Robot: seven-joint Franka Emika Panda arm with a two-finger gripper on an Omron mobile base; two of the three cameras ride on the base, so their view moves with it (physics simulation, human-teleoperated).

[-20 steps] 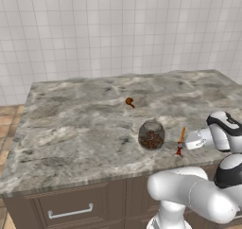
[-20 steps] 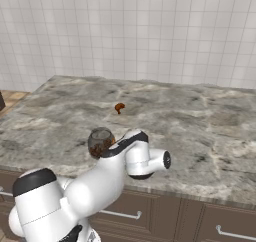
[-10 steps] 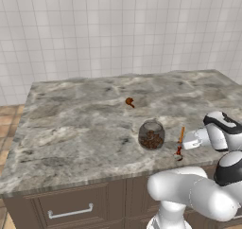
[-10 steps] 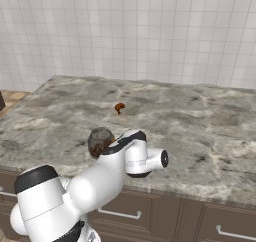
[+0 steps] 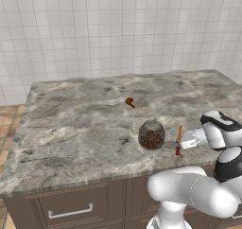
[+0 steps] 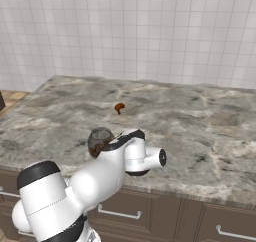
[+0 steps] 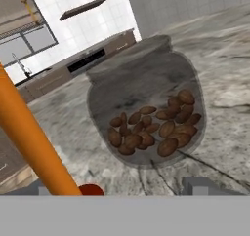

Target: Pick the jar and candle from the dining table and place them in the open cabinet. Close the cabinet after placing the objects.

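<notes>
Marble dining table [image 5: 71, 128] bears candle [image 5: 179, 137] touching hand [image 5: 181, 141].

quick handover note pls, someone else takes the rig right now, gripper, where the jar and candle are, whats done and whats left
Gripper: low over the dining table, right at the candle; jaws look open, nothing lifted.
Candle: upright near the table's front edge, between the finger tips in the hand view.
Jar: upright on the table just beside the candle, apart from it.
Small orange-brown lump: farther back on the table, not part of the job.
Done: nothing placed so far.
Left: grasp and carry candle, then jar, to the cabinet; close it.
</notes>
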